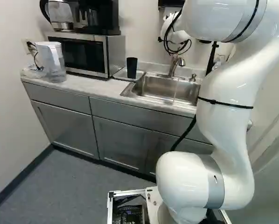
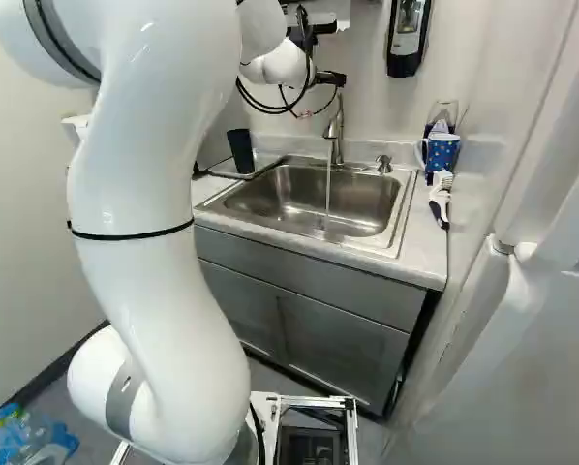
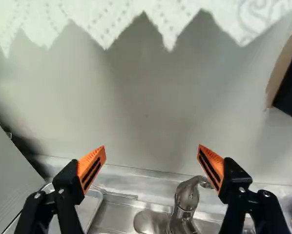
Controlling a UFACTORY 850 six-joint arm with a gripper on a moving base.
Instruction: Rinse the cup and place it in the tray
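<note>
While the white arm (image 1: 228,107) stands close in front, its gripper (image 2: 330,79) is released, and the orange pads (image 3: 91,168) are wide apart. Farther below, water (image 2: 328,194) is running from the faucet (image 2: 335,131) into the sink (image 2: 404,208). The black cup (image 1: 132,67) stands upright on the tray (image 1: 121,74), between the sink and the microwave (image 1: 86,55). A blue mug (image 2: 441,155) is on the counter at the sink's other side. Ahead of the gripper is the wall (image 3: 151,112).

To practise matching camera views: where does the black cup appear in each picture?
Left base view: the cup is on the tray, left of the faucet.
Right base view: between the arm and faucet.
Wrist view: not in it.
Shared landmark: the faucet.
</note>
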